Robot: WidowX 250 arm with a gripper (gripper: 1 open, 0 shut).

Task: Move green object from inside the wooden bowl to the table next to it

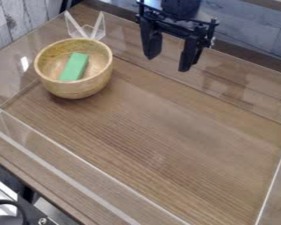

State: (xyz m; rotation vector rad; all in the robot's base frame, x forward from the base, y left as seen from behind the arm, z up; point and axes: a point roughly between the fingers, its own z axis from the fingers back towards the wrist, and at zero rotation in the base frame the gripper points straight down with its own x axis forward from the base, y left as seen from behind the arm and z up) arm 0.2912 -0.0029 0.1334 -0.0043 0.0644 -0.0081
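A small flat green object (75, 67) lies inside the wooden bowl (95, 81), which stands on the brown wood-grain table (167, 132) at the upper left. My black gripper (168, 53) hangs above the table at the top centre, well to the right of the bowl and apart from it. It points down, its two fingers spread wide with nothing between them.
Low clear plastic walls (61, 167) border the table along the front, left and right. A clear plastic piece (87, 28) stands just behind the bowl. A dark cable (8, 211) shows below the front-left corner. Bare tabletop lies to the right of and in front of the bowl.
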